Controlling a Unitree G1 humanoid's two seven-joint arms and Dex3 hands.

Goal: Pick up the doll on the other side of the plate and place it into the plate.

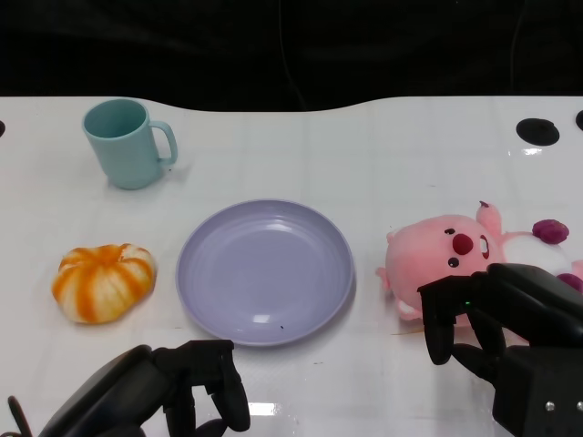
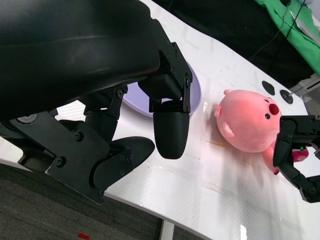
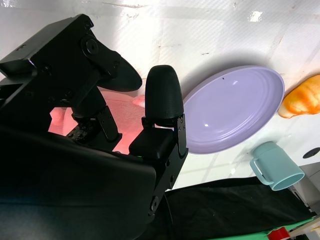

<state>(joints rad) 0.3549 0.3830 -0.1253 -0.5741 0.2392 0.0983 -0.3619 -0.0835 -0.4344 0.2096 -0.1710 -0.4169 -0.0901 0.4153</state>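
Note:
A pink plush doll [image 1: 446, 255] lies on the white table just right of the lilac plate [image 1: 264, 273]. My right hand [image 1: 510, 337] hovers over the doll's near side with its fingers nearly closed, and nothing is gripped. In the right wrist view the doll [image 3: 127, 112] shows pink under the hand [image 3: 90, 150], with the plate [image 3: 235, 110] beyond. The left wrist view shows the doll [image 2: 247, 125], the right hand [image 2: 295, 150] beside it and a strip of the plate [image 2: 196, 95]. My left hand [image 1: 155, 396] hovers at the front left, loosely curled and holding nothing.
An orange-and-white pumpkin plush [image 1: 103, 280] lies left of the plate. A teal mug [image 1: 126, 143] stands at the back left. Black round holes [image 1: 537, 130] mark the table's far right. The table's front edge runs just below my hands.

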